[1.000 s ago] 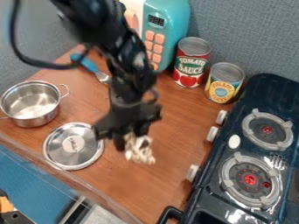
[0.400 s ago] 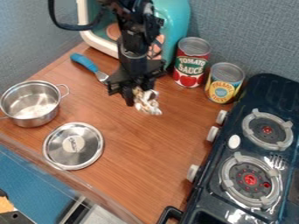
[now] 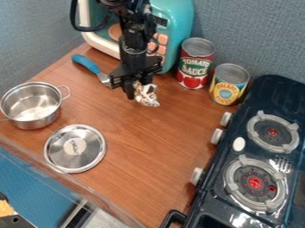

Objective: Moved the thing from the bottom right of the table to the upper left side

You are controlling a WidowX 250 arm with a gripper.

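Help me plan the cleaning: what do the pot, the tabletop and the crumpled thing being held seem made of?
Pot: polished metal, probably stainless steel, judging by its silvery reflections.
Tabletop: smooth, with brown wood grain; real wood or printed laminate, I can't tell.
Crumpled thing: dull whitish with brown patches, perhaps fabric or film, by its uneven outline.

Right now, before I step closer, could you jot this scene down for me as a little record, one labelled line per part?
Jaws: closed on a crumpled white and brown thing
Held thing's place: over the wooden table, in front of the teal toy microwave; touching the table or not, I can't tell
Beside the microwave: red can and yellow can, both upright
Left side: open metal pot, its lid off; blue-handled tool
Right side: black toy stove, two burners
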